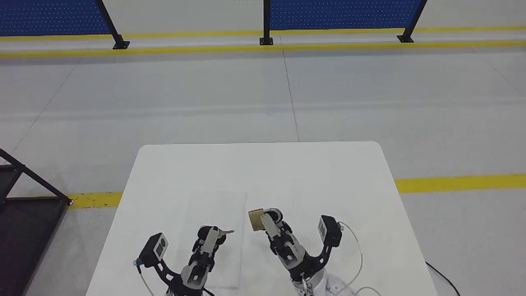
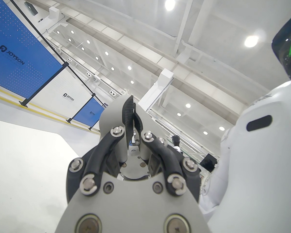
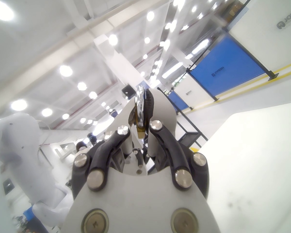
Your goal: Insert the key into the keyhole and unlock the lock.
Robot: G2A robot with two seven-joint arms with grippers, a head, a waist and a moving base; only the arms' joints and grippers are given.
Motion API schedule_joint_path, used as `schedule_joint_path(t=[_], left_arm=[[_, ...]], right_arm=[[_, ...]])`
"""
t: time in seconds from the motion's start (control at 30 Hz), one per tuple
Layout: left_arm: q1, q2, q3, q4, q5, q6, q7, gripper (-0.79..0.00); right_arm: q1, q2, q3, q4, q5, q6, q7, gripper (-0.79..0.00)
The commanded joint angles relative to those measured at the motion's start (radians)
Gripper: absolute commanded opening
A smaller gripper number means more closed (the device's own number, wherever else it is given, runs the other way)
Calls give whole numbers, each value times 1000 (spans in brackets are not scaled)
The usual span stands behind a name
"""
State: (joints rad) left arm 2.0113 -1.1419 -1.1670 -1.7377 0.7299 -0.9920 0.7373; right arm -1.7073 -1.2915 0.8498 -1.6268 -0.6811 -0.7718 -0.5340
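In the top view both arms rise over the near edge of the white table. My right gripper is shut on a brass padlock, held above the table with the lock pointing toward the other arm. The right wrist view has the padlock, brass body and silver shackle, clamped between the pads of that gripper. My left gripper is shut on a small silver key, whose tip points toward the padlock a short gap away. In the left wrist view this gripper has its pads pressed together; the key is hidden.
A faint clear sheet lies on the table under the left arm. A black rack stands off the table's left side. Blue and white barrier panels line the far floor. The table's far half is bare.
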Motion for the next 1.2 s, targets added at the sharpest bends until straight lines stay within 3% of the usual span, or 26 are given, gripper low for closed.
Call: schedule_joint_path(t=[0.0,1.17], left_arm=[[-7,-3,14,2,-14,-1,-13,-785],[-53,-53,68,32,-28,45,21,-785]], right_arm=[[0,-2,-4,-4,9,4,7,-785],[3,-22,-22,3,-18,2,-6,-785]])
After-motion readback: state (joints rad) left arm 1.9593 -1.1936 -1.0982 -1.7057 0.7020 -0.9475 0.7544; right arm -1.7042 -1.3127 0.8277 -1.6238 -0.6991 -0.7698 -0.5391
